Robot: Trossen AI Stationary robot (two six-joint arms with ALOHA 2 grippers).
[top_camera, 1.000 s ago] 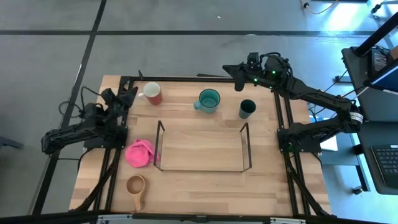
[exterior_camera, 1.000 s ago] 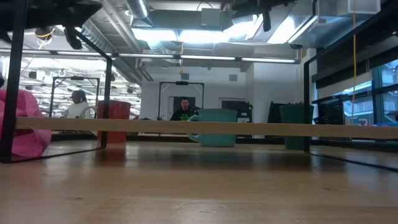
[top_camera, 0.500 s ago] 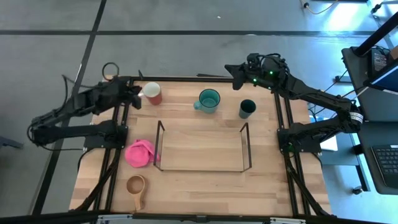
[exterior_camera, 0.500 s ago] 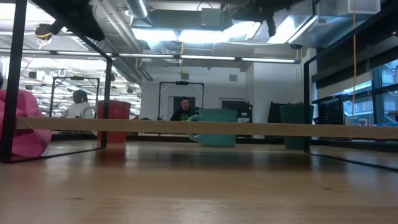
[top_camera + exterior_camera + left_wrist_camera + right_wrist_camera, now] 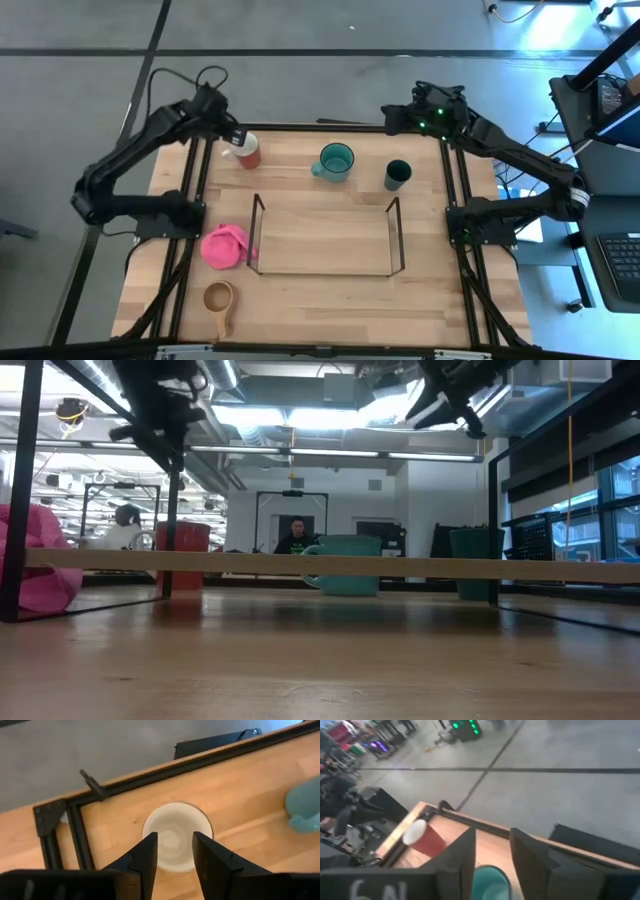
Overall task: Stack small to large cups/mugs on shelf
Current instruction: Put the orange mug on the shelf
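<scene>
We can read only one marking in these views. On the right arm's own dark wrist body (image 5: 370, 887), at the near edge of the right wrist view, pale characters show that look like "6" followed by two letters, perhaps "AL", though they are cut off by the edge and we cannot make them out with certainty. We find no legible label, brand, number or sign on the cups, the wire rack or the worktop, and the lit displays in the room beyond are too blurred for us to read.
</scene>
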